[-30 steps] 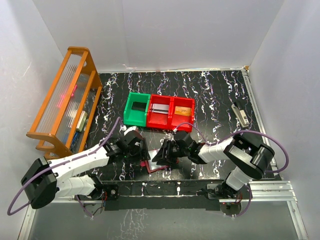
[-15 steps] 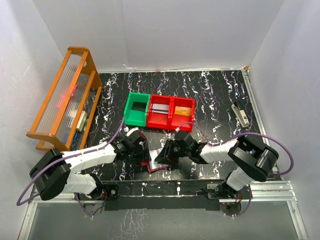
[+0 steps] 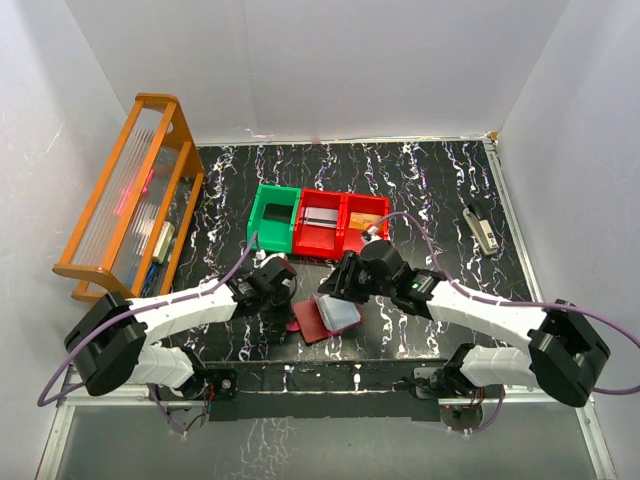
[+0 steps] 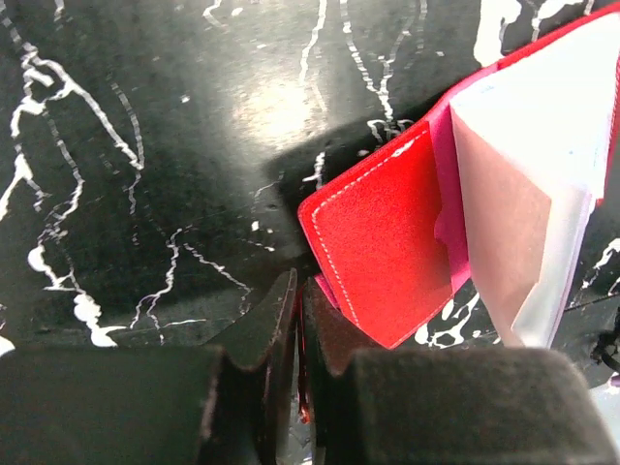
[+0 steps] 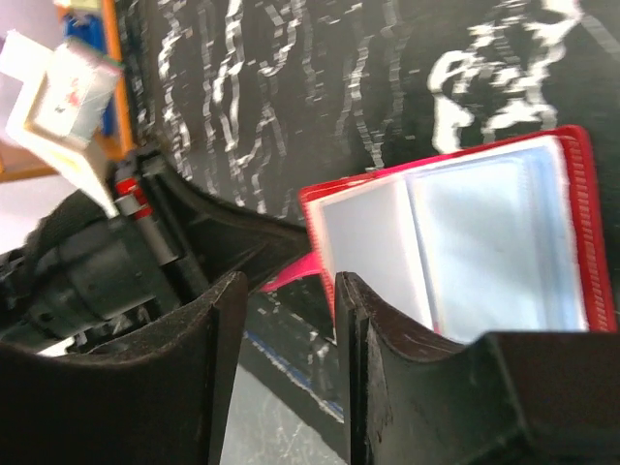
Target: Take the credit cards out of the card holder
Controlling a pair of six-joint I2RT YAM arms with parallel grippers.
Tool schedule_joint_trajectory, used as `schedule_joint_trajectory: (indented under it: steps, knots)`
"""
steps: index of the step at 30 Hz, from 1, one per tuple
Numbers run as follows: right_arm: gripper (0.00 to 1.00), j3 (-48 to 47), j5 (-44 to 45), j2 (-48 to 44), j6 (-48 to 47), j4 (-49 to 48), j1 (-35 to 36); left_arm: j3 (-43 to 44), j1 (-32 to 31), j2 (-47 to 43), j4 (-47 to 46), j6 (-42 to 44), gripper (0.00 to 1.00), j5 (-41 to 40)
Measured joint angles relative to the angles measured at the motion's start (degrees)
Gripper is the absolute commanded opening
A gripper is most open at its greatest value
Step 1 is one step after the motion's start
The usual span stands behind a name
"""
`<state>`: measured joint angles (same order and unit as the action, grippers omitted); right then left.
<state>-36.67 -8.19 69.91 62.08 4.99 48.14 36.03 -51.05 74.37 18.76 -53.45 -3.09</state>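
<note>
The card holder (image 3: 318, 322) lies open near the table's front edge, red cover down, pale plastic sleeves (image 3: 341, 313) facing up. My left gripper (image 3: 288, 317) is at its left corner. In the left wrist view this gripper (image 4: 298, 291) is shut on a thin red edge of the card holder (image 4: 383, 242). My right gripper (image 3: 335, 289) hangs just past the holder's far edge. In the right wrist view it (image 5: 291, 289) is open and empty beside the sleeves (image 5: 484, 247). A tan credit card (image 3: 367, 222) lies in the right red bin. I cannot tell whether the sleeves hold cards.
A green bin (image 3: 256, 226) and two joined red bins (image 3: 345, 222) stand just behind the holder. An orange rack (image 3: 130, 200) fills the left side. A small grey stapler-like object (image 3: 482, 228) lies at the right edge. Metal rails run along the near edge.
The left gripper has shut on the holder's left edge. The right gripper has let go and drawn back toward the bins, and the holder now lies open with its sleeves showing.
</note>
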Motion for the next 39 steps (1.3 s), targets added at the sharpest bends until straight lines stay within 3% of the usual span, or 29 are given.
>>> schedule_joint_trajectory:
  steps: [7, 15, 19, 22, 25, 29, 33, 39]
  knots:
    - [0.39, 2.8, 3.8, -3.1, -1.9, 7.5, -3.5, 2.6, 0.0, 1.9, 0.2, 3.4, 0.0, 1.7]
    - [0.15, 3.8, -0.9, 1.0, -3.1, 6.6, -3.7, 4.6, 0.0, 3.4, 2.3, 6.5, 0.0, 1.9]
    - [0.13, 3.8, -6.5, 6.8, -3.3, 0.8, -3.6, 4.8, 0.0, 3.7, 2.4, 7.0, 0.0, 2.0]
    - [0.14, 3.8, -9.6, 11.6, -3.3, -2.3, -3.1, 4.8, 0.0, 3.3, 2.0, 6.6, 0.07, 2.1]
    - [0.14, 3.6, -11.8, 16.2, -3.3, -4.1, -1.9, 4.8, 0.1, 2.4, 1.1, 5.6, 0.31, 2.2]
    - [0.14, 3.3, -12.7, 17.6, -2.9, -6.0, -0.9, 3.8, 0.2, 1.2, -1.8, 3.0, 0.52, 2.8]
    - [0.15, 3.6, -12.3, 17.6, -2.1, -6.7, -0.8, 0.1, 0.3, -0.7, -6.0, -0.4, 0.55, 3.8]
    - [0.16, 4.0, -12.3, 17.6, -1.5, -7.2, -0.8, -2.7, 0.3, -0.6, -7.4, -3.3, 0.53, 4.1]
